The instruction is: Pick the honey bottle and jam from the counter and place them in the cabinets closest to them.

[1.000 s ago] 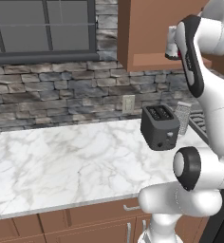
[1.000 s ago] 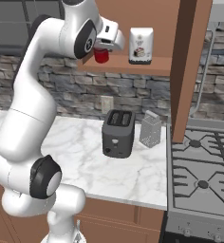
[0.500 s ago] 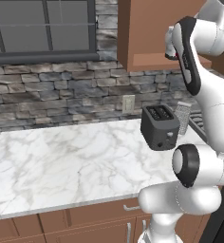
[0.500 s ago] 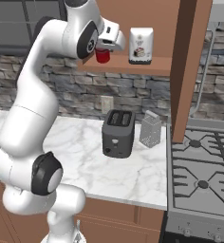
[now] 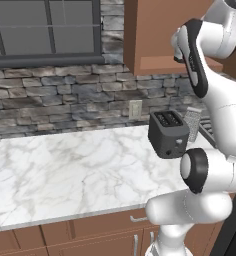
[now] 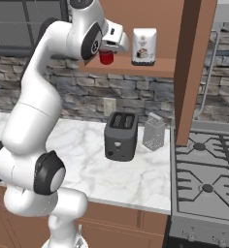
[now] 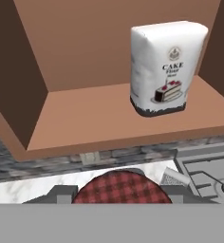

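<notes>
My gripper (image 6: pixel 107 50) is shut on the jam (image 6: pixel 106 58), a small red jar, and holds it high in the air just in front of the open wall cabinet's wooden shelf (image 6: pixel 136 68). In the hand view the jam's red checked lid (image 7: pixel 121 187) sits between my fingers, below the front edge of the shelf (image 7: pixel 99 118). The white marble counter (image 5: pixel 65 170) lies far below. The honey bottle is out of view.
A white cake-mix bag (image 7: pixel 166 66) stands on the right part of the shelf. The cabinet's open door (image 6: pixel 194 68) hangs to the right. On the counter (image 6: pixel 82 145) stand a black toaster (image 6: pixel 120 135) and a metal grater (image 6: pixel 154 131). A stove (image 6: pixel 208 169) is further right.
The arm's upper links have shifted slightly. The jam stays in the grip at about the same spot in front of the shelf.
</notes>
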Available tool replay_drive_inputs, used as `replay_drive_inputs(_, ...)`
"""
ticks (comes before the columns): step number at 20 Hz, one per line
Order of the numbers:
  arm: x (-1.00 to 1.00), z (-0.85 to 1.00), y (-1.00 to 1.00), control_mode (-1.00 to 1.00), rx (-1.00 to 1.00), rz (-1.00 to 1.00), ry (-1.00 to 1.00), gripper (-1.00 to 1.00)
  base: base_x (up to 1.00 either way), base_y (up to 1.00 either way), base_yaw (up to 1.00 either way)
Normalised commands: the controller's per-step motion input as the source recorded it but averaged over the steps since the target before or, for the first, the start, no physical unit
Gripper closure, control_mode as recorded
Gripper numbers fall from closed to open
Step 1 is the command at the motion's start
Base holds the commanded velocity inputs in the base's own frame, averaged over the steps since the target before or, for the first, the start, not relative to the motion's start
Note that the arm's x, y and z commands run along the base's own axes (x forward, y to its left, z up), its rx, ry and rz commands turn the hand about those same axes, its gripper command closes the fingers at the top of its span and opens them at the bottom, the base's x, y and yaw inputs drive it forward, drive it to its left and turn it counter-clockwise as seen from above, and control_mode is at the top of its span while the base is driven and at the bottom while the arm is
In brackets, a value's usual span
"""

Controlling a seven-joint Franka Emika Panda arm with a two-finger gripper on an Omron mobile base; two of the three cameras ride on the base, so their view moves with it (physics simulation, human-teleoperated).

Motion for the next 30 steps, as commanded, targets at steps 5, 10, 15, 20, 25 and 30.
replay_drive_inputs(5,0.16,-0.05,0.02,-1.00,0.00,0.00,0.00,1.00,0.00,0.00,0.00)
replay_drive_inputs(10,0.19,-0.05,0.01,-1.00,0.00,0.00,0.00,1.00,0.00,0.00,0.00)
replay_drive_inputs(15,0.22,-0.06,0.01,-1.00,0.00,0.00,0.00,1.00,0.00,0.00,0.00)
replay_drive_inputs(20,0.16,-0.04,0.00,-1.00,0.00,0.00,0.00,1.00,0.00,0.00,0.00)
replay_drive_inputs(25,0.17,-0.02,0.00,-1.00,0.00,0.00,0.00,1.00,0.00,0.00,0.00)
replay_drive_inputs(30,0.21,0.00,0.00,-1.00,0.00,0.00,0.03,1.00,0.00,0.00,0.00)
